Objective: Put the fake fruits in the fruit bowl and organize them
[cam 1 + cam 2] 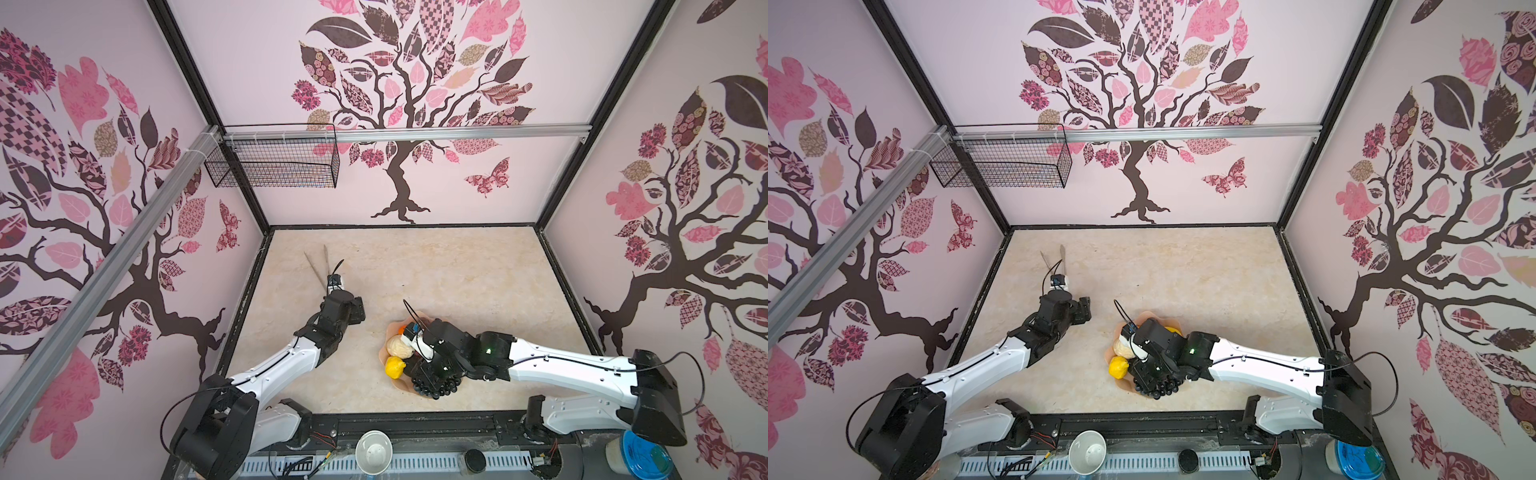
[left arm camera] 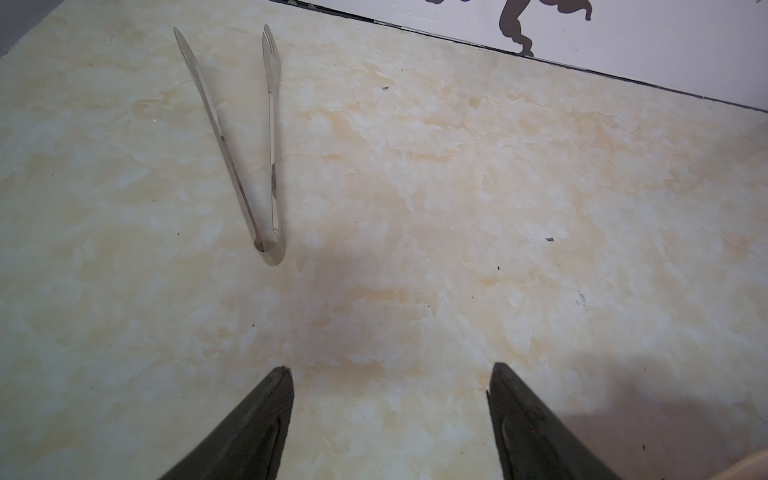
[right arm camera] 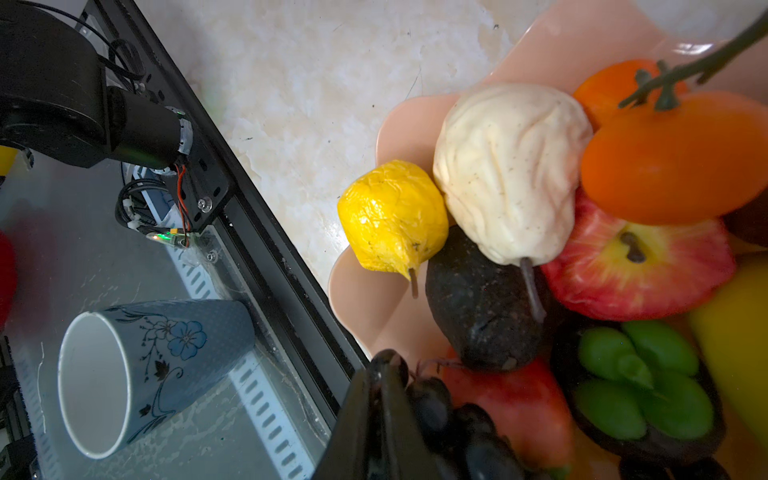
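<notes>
Sitting at lower centre of both top views: 1 fruit bowl [image 1: 385,332] holding grape bunch [image 1: 436,388], yellow pear [image 1: 395,367], cream pear [image 1: 399,345] and others. Right gripper [image 3: 384,365] over it, jaws nearly closed. Left gripper [image 2: 391,366] mid-left, jaws spread wide, over table [image 2: 457,208]. Tongs [image 2: 272,255] beyond, upper left.

A pair of thin, shiny tongs [image 2: 273,187] is seen lying flat on the cream marbled table [image 1: 457,282]. It is spread in a V, with the hinge end nearer the front and the tips pointed at the back wall [image 1: 498,199], which is printed with a tree pattern. Past the black front rail [image 1: 415,424], a cup [image 1: 373,452] is stood upright. It is white inside and blue-grey outside, with a painted blue flower shown in the right wrist view. Further along that ledge, a small black round object [image 1: 475,459] and a blue-lidded container [image 1: 644,455] are placed. A black wire basket [image 1: 274,166] is hung from an aluminium rail [image 1: 415,134] at the back left.
</notes>
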Action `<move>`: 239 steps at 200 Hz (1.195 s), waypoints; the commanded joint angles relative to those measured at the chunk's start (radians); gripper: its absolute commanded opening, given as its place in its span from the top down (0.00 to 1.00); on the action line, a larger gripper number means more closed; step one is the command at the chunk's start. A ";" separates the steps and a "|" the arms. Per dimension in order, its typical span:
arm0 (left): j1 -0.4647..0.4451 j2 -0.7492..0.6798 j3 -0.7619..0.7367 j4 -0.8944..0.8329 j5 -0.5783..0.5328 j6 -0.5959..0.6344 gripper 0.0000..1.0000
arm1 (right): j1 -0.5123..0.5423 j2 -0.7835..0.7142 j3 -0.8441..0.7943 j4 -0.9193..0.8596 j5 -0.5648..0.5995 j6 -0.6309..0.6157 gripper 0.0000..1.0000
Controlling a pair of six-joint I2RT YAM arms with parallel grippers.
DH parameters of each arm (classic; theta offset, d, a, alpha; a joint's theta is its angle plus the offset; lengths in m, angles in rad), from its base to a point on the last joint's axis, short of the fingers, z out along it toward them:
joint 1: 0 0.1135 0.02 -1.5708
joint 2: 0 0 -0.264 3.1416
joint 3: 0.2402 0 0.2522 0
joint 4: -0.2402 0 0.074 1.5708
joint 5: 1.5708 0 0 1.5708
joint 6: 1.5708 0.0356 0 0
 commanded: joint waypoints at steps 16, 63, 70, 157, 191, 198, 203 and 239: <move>0.004 -0.023 -0.015 0.005 0.000 0.011 0.23 | 0.004 0.003 -0.003 0.005 0.018 0.000 0.81; 0.005 -0.022 -0.015 0.004 0.000 0.012 0.23 | 0.004 -0.028 0.010 -0.006 0.028 -0.001 0.71; 0.006 -0.023 -0.016 0.005 0.000 0.011 0.23 | 0.004 -0.036 0.014 -0.010 0.035 -0.001 0.69; 0.004 -0.019 -0.015 0.007 0.002 0.017 0.23 | -0.018 -0.189 0.071 -0.059 0.230 -0.067 0.37; 0.005 -0.053 -0.016 0.002 -0.025 0.024 0.22 | -0.158 -0.290 0.051 -0.010 0.394 -0.133 0.25; 0.005 -0.065 -0.018 0.005 -0.032 0.022 0.22 | -0.211 -0.315 0.026 0.030 0.430 -0.150 0.23; 0.004 -0.073 -0.019 0.011 -0.037 0.020 0.22 | -0.252 -0.334 0.006 0.063 0.459 -0.159 0.22; 0.004 -0.115 -0.008 0.011 -0.099 0.029 0.21 | -0.636 -0.385 -0.157 0.305 0.575 -0.072 0.03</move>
